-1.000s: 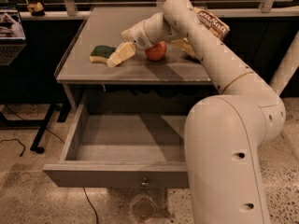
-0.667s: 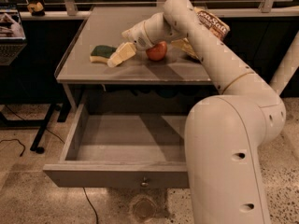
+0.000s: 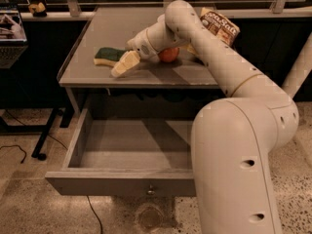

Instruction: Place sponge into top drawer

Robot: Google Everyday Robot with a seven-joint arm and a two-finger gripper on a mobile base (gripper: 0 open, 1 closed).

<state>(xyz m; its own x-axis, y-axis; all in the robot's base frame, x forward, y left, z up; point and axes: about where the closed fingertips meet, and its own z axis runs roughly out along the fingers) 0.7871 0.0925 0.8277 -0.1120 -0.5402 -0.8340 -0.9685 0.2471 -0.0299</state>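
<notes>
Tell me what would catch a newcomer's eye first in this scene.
The big white arm fills the right side, reaching from the foreground up over the grey table. Its gripper sits low on the tabletop right beside the sponge, with an orange fruit just behind the wrist. Below the tabletop, the top drawer stands pulled wide open.

We see our one arm rise from the bulky shoulder column at five o'clock, run up toward eleven o'clock and bend sharply at the elbow. From there the wrist drops toward eight o'clock — the gripper sits at its tip, angled downward, at eleven o'clock from centre.
</notes>
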